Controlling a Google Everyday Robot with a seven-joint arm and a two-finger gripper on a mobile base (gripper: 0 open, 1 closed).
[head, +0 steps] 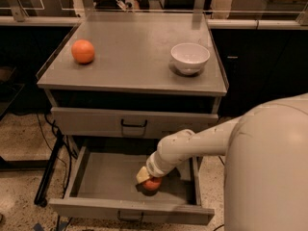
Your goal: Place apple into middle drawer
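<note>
The middle drawer point(101, 179) is pulled out at the bottom of the grey cabinet. The apple point(152, 183), red with orange tones, is held in my gripper over the drawer floor toward the right. My gripper point(146, 177) reaches down into the drawer from the right and sits right on top of the apple, with its pale finger parts against the fruit's upper left side. The white arm point(192, 146) covers the drawer's right rear corner.
A plain orange fruit point(83, 51) lies at the left of the cabinet top point(130, 57). A white bowl point(190, 57) stands at the right. The upper drawer front point(132, 123) is closed. Dark cables point(48, 129) hang left of the cabinet.
</note>
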